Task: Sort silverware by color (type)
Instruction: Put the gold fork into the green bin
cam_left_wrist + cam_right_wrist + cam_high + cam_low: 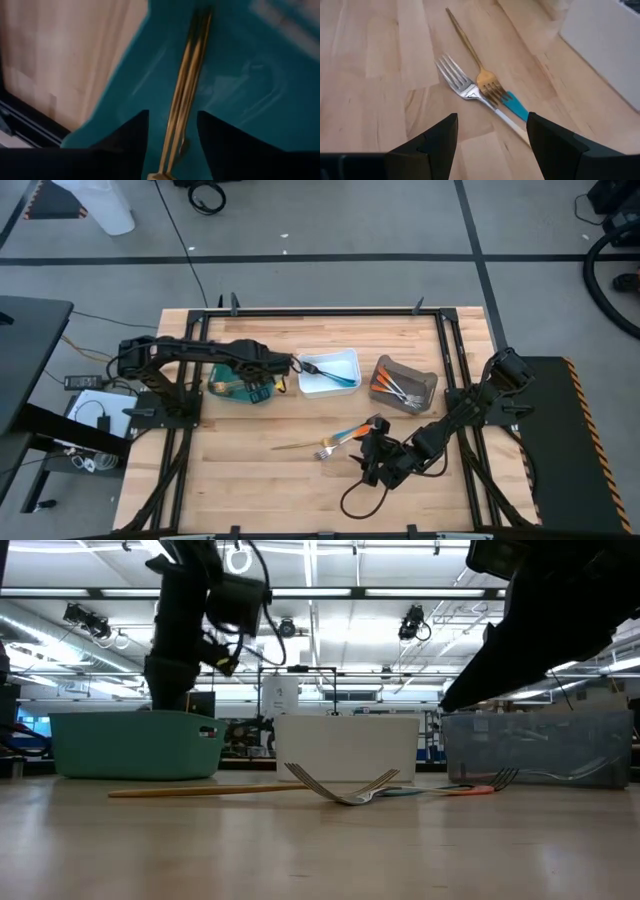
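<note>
**Two grippers spread, nothing held**

High view: left gripper (268,380) spread above the teal bin (222,385), frame's centre-left. Right gripper (372,442) spread beside loose forks (335,442), lower centre.

Left wrist: gold cutlery (186,87) lies lengthwise, released.

Right wrist: gold fork (470,50) diagonal, tines crossing silver fork (462,82).

Near the table's middle, toward its front edge, a gold fork (470,50) lay flat with its tines crossing a silver fork (457,80) and a blue-handled piece (515,107). Two slim gold pieces (187,85) lay side by side inside the teal bin (225,385) toward the left edge. A blue-handled fork (330,373) rested in the white bin (345,358), and orange-handled and silver forks (395,388) lay piled in the grey-brown bin (425,378) toward the right.
</note>
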